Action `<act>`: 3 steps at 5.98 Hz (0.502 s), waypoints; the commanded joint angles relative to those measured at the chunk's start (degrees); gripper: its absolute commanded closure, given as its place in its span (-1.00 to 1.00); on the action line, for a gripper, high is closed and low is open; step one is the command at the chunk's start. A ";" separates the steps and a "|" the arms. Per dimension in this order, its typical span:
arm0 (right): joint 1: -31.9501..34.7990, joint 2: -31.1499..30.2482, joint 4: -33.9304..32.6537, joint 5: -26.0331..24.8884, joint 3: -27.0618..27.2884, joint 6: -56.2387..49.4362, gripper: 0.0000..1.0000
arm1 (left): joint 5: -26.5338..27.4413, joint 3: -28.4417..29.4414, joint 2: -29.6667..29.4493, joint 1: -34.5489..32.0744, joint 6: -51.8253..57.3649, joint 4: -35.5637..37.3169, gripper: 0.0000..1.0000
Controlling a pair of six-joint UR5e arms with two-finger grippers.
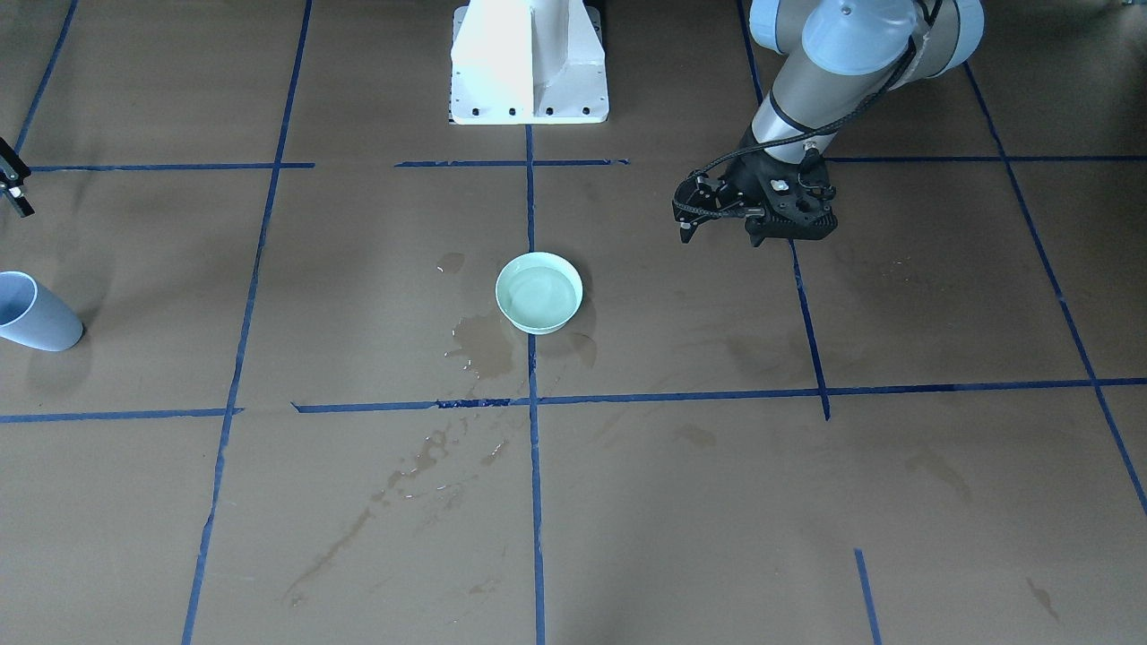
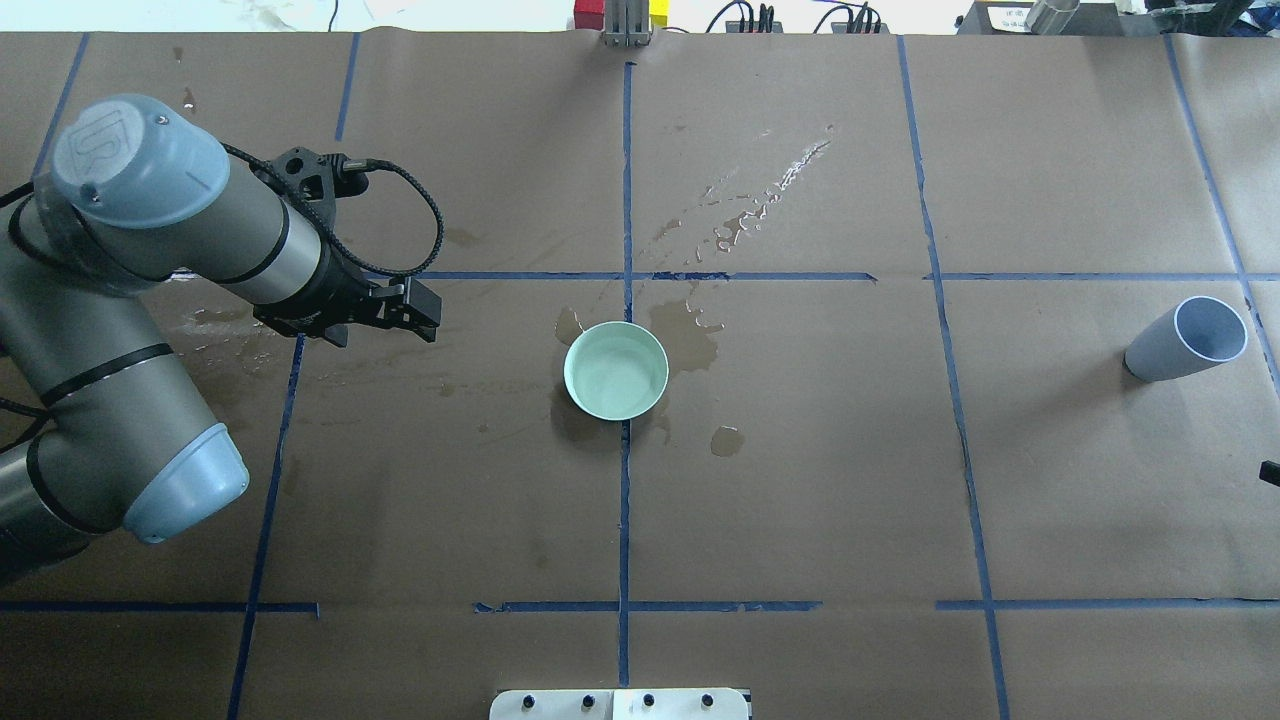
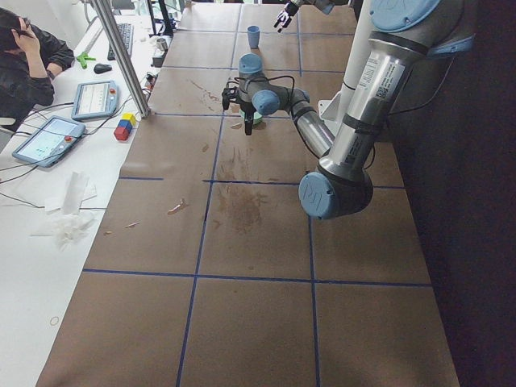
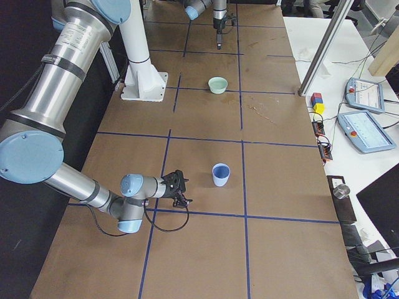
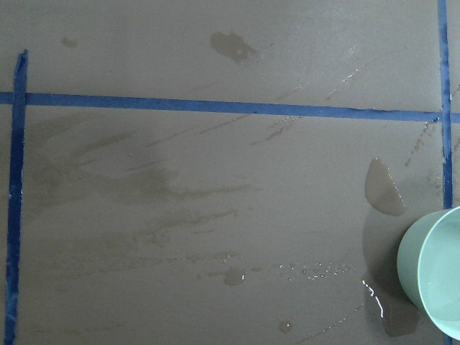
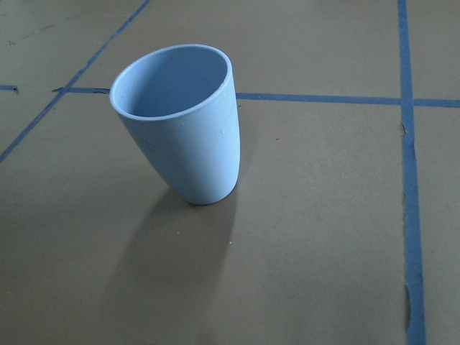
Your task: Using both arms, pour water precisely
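Where it filled the round pale green bowl (image 1: pixel 499 288), the water (image 1: pixel 540 296) looked faintly glossy; the left claw (image 2: pixel 428 312) and right claw (image 4: pixel 181 190) stood clearly apart.

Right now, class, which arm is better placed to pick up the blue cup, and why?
Right. The right gripper sits near the cup, with its wrist camera facing it; the left gripper hangs far off, beside the bowl.

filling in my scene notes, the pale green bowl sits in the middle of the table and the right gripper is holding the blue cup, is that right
Not quite. The blue cup is not held. It stands on its own on the table, with the right gripper beside it and apart from it, as the exterior right view shows. The pale green bowl does sit in the middle of the table.
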 commanded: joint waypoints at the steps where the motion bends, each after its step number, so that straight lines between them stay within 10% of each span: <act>1: 17.00 2.22 -4.88 17.76 -0.20 -7.10 -0.98 | 0.16 0.09 -0.31 0.10 -0.05 0.00 -1.00; 3: 32.06 4.43 -14.71 33.87 -0.12 -15.62 -0.98 | 0.24 0.44 -0.39 0.10 0.03 0.00 -1.00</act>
